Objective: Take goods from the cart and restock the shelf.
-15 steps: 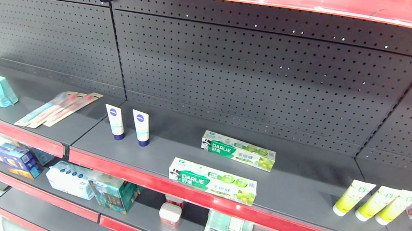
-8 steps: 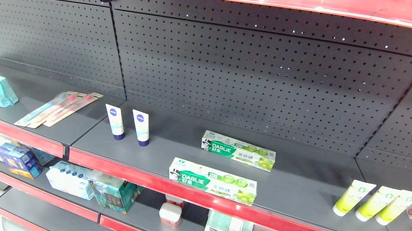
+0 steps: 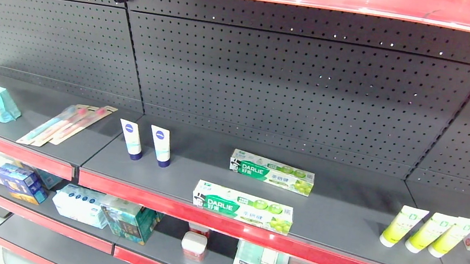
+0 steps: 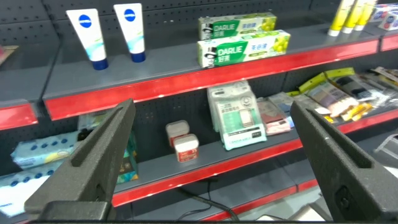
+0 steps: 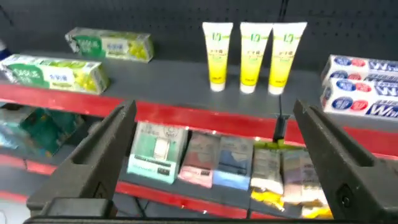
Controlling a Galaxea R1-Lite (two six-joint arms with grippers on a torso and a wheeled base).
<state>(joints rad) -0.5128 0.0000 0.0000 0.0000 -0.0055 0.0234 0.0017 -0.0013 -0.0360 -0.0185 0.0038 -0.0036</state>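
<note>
Two empty claws: left gripper (image 4: 211,124) and right gripper (image 5: 214,115), jaws spread wide.
Best fetch stock from the cart, then lay it flat beside the toothpaste boxes (image 3: 243,206) on the shelf (image 3: 343,210).

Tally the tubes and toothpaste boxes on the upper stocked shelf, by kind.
White plastic squeeze tubes with dark blue caps: 2
Green-and-white cardboard toothpaste boxes: 2
Yellow-green and white plastic squeeze tubes: 3
Total: 7
</note>
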